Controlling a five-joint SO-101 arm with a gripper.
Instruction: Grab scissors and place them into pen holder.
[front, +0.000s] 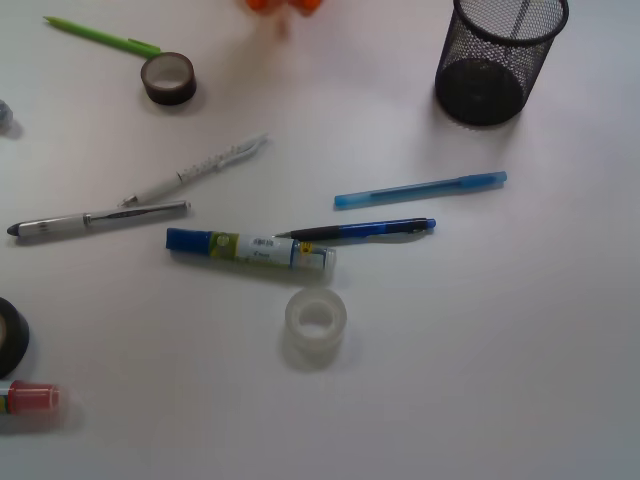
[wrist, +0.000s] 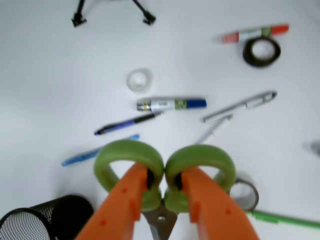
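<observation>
Up close in the wrist view, the orange fingers (wrist: 165, 200) are closed on the scissors (wrist: 165, 172), one pressed against each lime-green loop handle near the pivot, so the scissors are held clear of the table (wrist: 50, 80) with the handles pointing away from the camera and the silver blades running down out of the picture. Below and to the left in that view stands the pen holder (wrist: 47, 220), a black mesh cup, upright and apart from the scissors. From the front, the pen holder (front: 498, 62) sits near the upper right corner of the table (front: 520, 350), and only a blurred orange bit of the gripper (front: 283, 5) shows at the top edge; the scissors cannot be made out there. Scattered across the table are a light blue pen (front: 420, 189), a dark blue pen (front: 357, 231) touching a blue-capped marker, a clear tape roll (front: 315, 319) just below them, a silver pen (front: 97, 219), a white pen (front: 195, 171), a dark tape roll (front: 168, 78) beside a green pen (front: 100, 36), a black tape roll (front: 10, 337) at the left edge and a red marker (front: 30, 398) near it.
</observation>
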